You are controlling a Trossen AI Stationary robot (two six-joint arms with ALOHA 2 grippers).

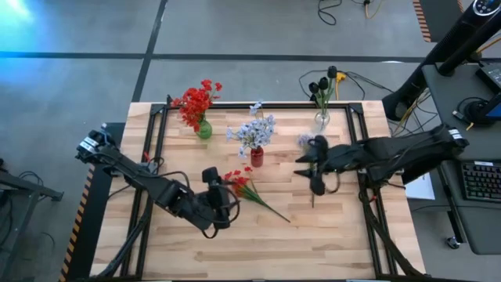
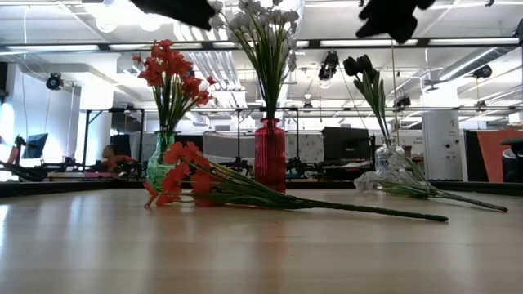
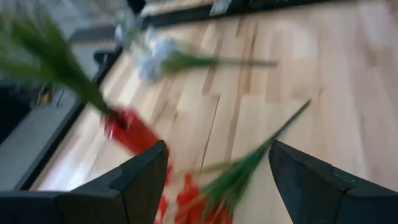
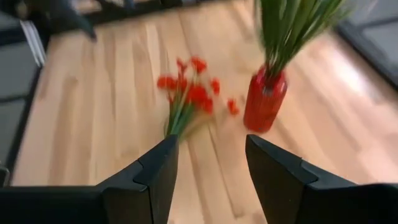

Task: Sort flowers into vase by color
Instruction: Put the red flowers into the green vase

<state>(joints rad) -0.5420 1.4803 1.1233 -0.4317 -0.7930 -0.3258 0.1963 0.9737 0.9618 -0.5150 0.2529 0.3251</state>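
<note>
Loose red flower stem (image 1: 252, 190) lies mid-worktop, stalk slanting toward the near edge — left tool (image 1: 217, 197) beside it, fingers apart, empty; right tool (image 1: 313, 166) also apart, farther.

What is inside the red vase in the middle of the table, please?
The red vase holds pale blue-white flowers, stalks rising from its neck. The stalk ends inside cannot be seen through the coloured glass.

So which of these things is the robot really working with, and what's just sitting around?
Part of the job:
- red flowers lying loose
- pale blue flowers lying loose
- green vase with red flowers
- red vase with pale blue flowers
- clear vase with dark buds
- left gripper, open
- right gripper, open

Just lying about:
- keyboard
- floor cables
</note>
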